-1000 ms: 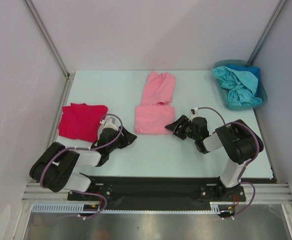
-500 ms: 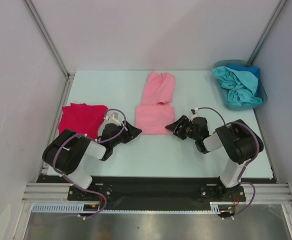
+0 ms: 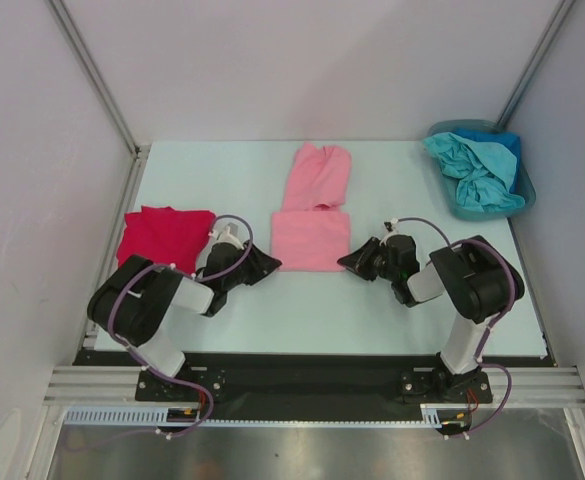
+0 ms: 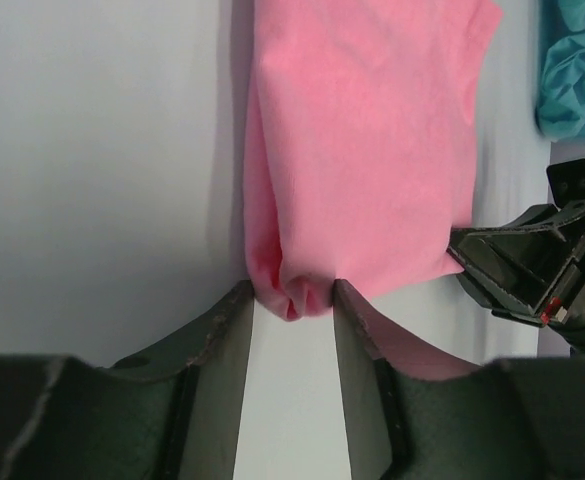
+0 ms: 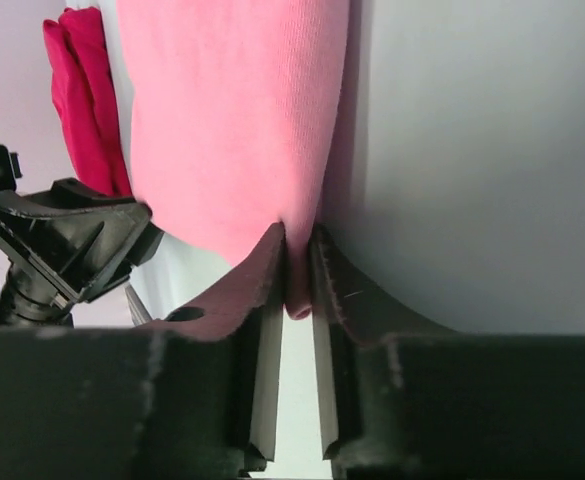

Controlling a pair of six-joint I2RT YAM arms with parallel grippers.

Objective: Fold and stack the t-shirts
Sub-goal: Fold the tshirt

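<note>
The light pink t-shirt (image 3: 310, 238) lies mid-table, its near half folded double, its far part (image 3: 318, 172) stretched toward the back. My left gripper (image 3: 269, 263) is at its near left corner; in the left wrist view the jaws (image 4: 292, 296) press a bunched pink corner (image 4: 294, 296) between the fingertips. My right gripper (image 3: 350, 260) is at the near right corner, shut on a thin pink edge (image 5: 299, 300). The bright red t-shirt (image 3: 164, 240) lies folded at the left. Teal and blue t-shirts (image 3: 472, 168) are heaped at the back right.
The teal and blue shirts sit in a teal bin (image 3: 480, 211) at the table's back right corner. Metal frame posts stand at the back left and back right. The red shirt (image 5: 80, 110) also shows in the right wrist view, beyond the left gripper.
My left arm swung in and its gripper reached the pink shirt's near left corner. My right gripper edged slightly left and lower onto the near right corner.
</note>
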